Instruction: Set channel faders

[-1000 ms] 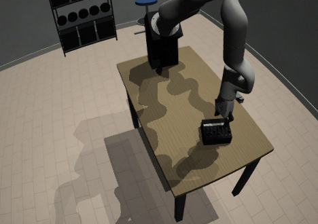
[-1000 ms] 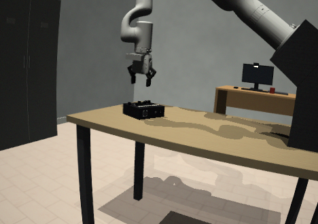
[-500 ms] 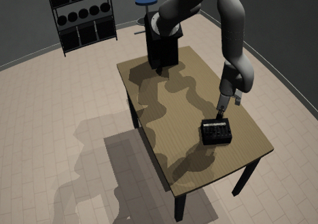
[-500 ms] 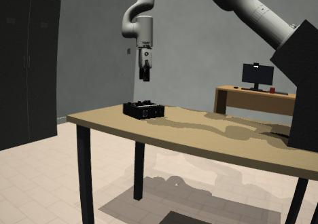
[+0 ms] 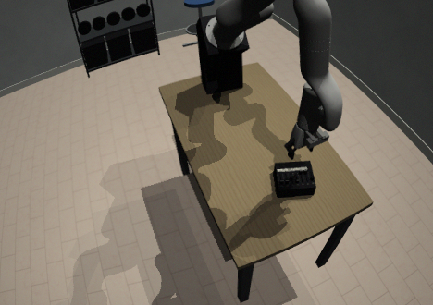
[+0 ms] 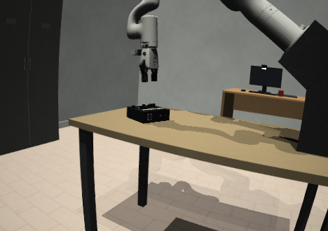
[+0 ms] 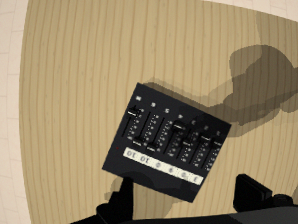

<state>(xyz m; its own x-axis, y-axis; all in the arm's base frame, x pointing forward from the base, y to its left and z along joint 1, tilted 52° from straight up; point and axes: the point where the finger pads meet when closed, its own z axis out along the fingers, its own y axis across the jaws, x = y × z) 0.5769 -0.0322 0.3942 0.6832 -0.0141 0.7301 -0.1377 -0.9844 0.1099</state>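
Note:
The lighting desk (image 5: 295, 179) is a small black box with several faders and a white tape strip along one edge. It sits on the wooden table near the far right end. It also shows in the exterior view (image 6: 148, 113) and the wrist view (image 7: 169, 141), where the tape strip (image 7: 162, 167) lies nearest me. The writing on the tape is too small to read. My gripper (image 5: 298, 147) hangs open and empty well above the desk, apart from it, as the exterior view (image 6: 148, 75) shows. Its two fingers frame the bottom of the wrist view (image 7: 186, 205).
The arm's black base pedestal (image 5: 220, 63) stands at the table's other end. A black shelf rack (image 5: 111, 21) and a blue stool (image 5: 199, 3) stand on the floor behind it. A dark cabinet (image 6: 28, 72) and a second table with a monitor (image 6: 265, 77) stand further off.

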